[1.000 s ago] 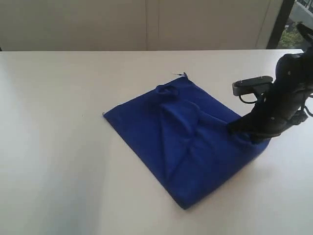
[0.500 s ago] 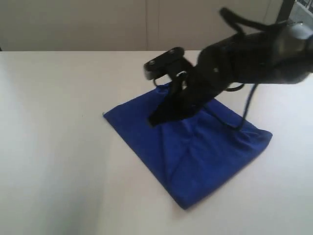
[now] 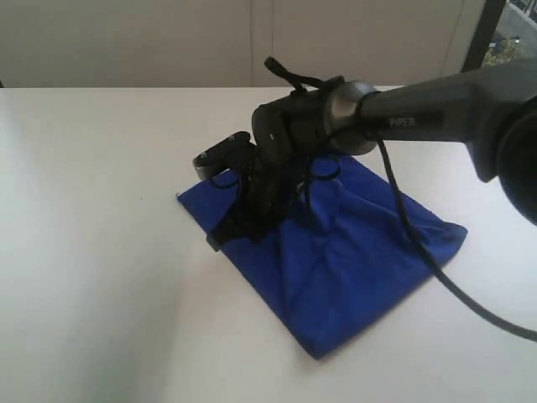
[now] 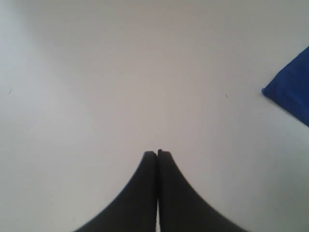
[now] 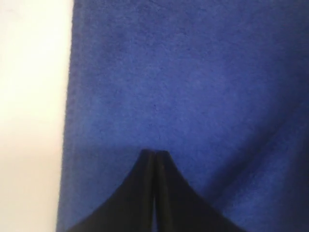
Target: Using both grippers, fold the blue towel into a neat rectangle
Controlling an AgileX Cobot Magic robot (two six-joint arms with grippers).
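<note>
While the white table (image 3: pixel 84 252) carries the whole scene, the blue towel (image 3: pixel 352 260) lies folded on it right of centre, roughly four-sided, with creases and a raised ridge across its upper layer. The right arm (image 3: pixel 419 92) reaches across the towel from the right side of the exterior view. The right gripper (image 3: pixel 220 238) sits low at the towel's left edge, jaws pressed together, nothing pinched between them. The left gripper (image 4: pixel 157 153) is clenched empty over bare table, apart from the towel.

Lab/office rm: white table (image 3: pixel 84 252), beige panel wall (image 3: pixel 126 42).
</note>
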